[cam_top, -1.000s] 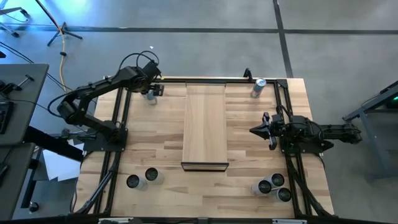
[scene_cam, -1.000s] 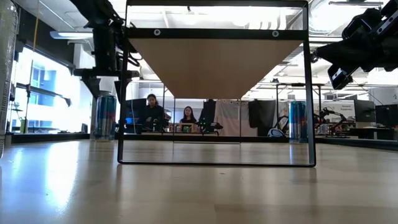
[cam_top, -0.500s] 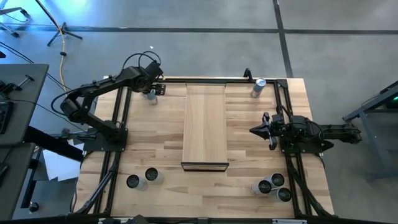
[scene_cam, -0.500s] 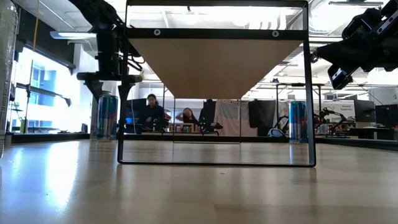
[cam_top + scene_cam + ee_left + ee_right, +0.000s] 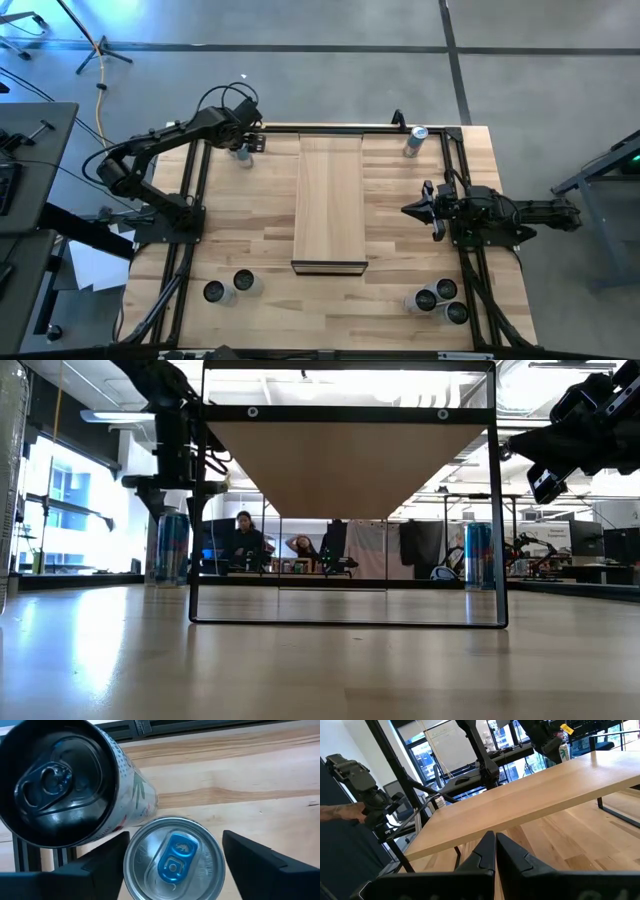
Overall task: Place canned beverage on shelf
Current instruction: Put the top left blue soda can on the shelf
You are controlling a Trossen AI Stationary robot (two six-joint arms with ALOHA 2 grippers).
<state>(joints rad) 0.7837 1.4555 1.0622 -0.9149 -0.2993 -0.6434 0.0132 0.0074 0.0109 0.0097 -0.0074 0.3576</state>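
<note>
While the high view hides it, left wrist shows spread fingers flanking a blue-tabbed can.

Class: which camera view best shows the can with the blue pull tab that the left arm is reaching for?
The left wrist view: the blue-tab can is low in it, lid up, between the left gripper jaws. The high view mostly hides it under that arm; the low view shows only its side; the right wrist view shows no sign of it.

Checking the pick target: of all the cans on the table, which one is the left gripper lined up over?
The silver can with the blue pull tab, at the table's far left corner. The left gripper has a finger on each side of it; a dark-topped can stands right beside it.
</note>
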